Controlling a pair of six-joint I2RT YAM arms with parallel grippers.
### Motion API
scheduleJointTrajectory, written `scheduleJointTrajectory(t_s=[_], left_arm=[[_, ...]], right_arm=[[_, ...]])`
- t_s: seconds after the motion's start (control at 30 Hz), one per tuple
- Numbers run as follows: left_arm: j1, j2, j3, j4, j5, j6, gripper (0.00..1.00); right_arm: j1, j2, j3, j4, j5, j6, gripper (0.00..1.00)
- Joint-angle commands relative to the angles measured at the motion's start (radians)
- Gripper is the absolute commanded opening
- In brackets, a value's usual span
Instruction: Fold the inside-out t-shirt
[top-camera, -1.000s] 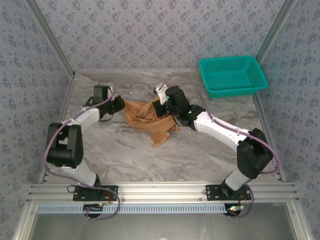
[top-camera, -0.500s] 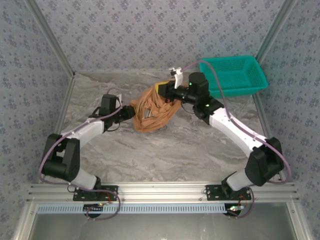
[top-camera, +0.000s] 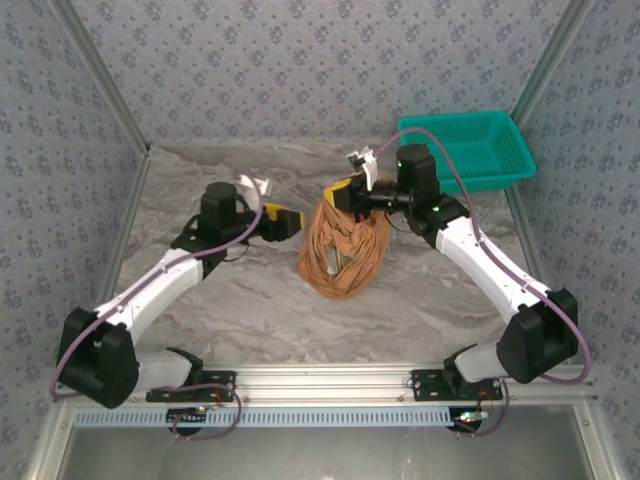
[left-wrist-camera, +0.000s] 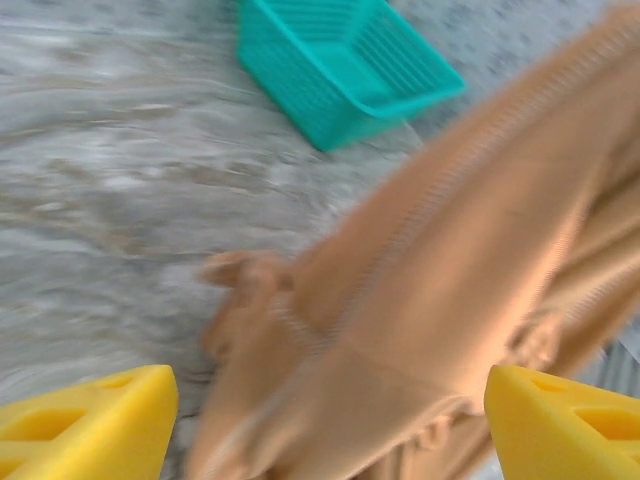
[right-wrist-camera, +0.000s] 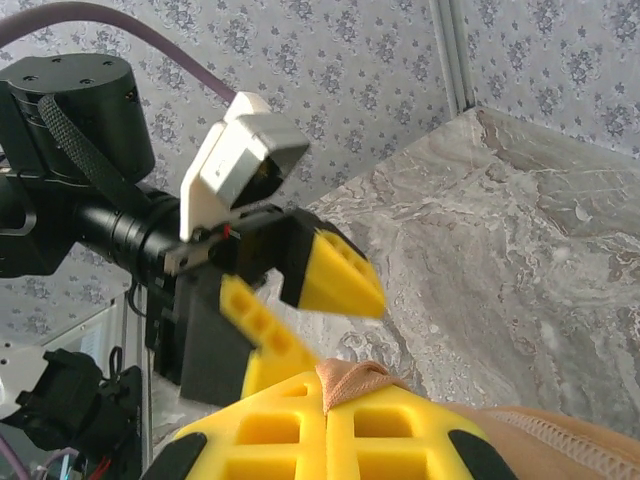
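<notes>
The inside-out t-shirt (top-camera: 342, 250) is an orange-tan bundle hanging over the middle of the marble table. My right gripper (top-camera: 347, 194) is shut on its top edge. In the right wrist view a small fold of the shirt (right-wrist-camera: 353, 377) sticks out between the closed yellow fingers of the right gripper (right-wrist-camera: 327, 402). My left gripper (top-camera: 284, 222) stands open just left of the hanging cloth, apart from it. From the right wrist the left gripper (right-wrist-camera: 300, 300) shows spread jaws with nothing in them. In the blurred left wrist view the shirt (left-wrist-camera: 450, 280) hangs ahead of the open left gripper (left-wrist-camera: 325, 430).
A teal mesh basket (top-camera: 465, 150) sits at the back right of the table (top-camera: 220, 300), behind the right arm; the same basket (left-wrist-camera: 340, 55) appears beyond the shirt. Patterned walls close in the back and both sides.
The left gripper has let go of the shirt, opened and risen. The right gripper has carried the shirt up and to the right, so it now hangs from that gripper alone.
</notes>
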Motion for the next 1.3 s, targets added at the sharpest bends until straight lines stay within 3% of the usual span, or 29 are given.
scheduleJointTrajectory(t_s=[0.0, 0.1, 0.3, 0.37, 0.47, 0.7, 0.77, 0.9, 1.0, 1.1, 1.27], left_arm=[[-0.040, 0.045, 0.057, -0.004, 0.111, 0.094, 0.80], [-0.061, 0.106, 0.108, -0.023, 0.115, 0.103, 0.73], [-0.006, 0.180, 0.152, 0.019, 0.046, -0.017, 0.17], [0.042, 0.176, 0.123, 0.085, 0.071, -0.103, 0.09], [0.100, 0.174, 0.105, 0.068, 0.035, -0.197, 0.05], [0.116, 0.186, 0.093, -0.210, -0.134, -0.201, 0.09], [0.113, 0.189, 0.097, -0.287, -0.175, -0.161, 0.16], [0.111, 0.146, 0.109, -0.377, -0.247, -0.088, 0.38], [0.111, 0.048, 0.080, -0.316, -0.246, -0.067, 0.54], [0.095, -0.066, 0.007, -0.153, -0.177, -0.092, 0.67], [-0.057, -0.165, -0.039, -0.009, -0.093, -0.084, 0.74]], right_arm=[[-0.009, -0.020, -0.003, 0.008, -0.057, -0.027, 0.00], [-0.009, -0.019, -0.009, 0.020, -0.076, -0.022, 0.00], [-0.046, -0.052, -0.019, 0.001, -0.142, -0.047, 0.00], [-0.070, -0.075, -0.019, -0.004, -0.174, -0.050, 0.00], [-0.085, -0.106, -0.054, -0.005, -0.214, -0.055, 0.00], [-0.084, -0.119, -0.066, 0.135, -0.215, 0.043, 0.00], [-0.084, -0.112, -0.072, 0.196, -0.229, 0.092, 0.00], [-0.079, -0.094, -0.063, 0.201, -0.255, 0.107, 0.00], [-0.077, -0.095, -0.041, 0.158, -0.226, 0.091, 0.00], [-0.070, -0.098, 0.027, 0.071, -0.151, 0.078, 0.00], [-0.050, -0.107, 0.085, -0.015, -0.030, 0.098, 0.00]])
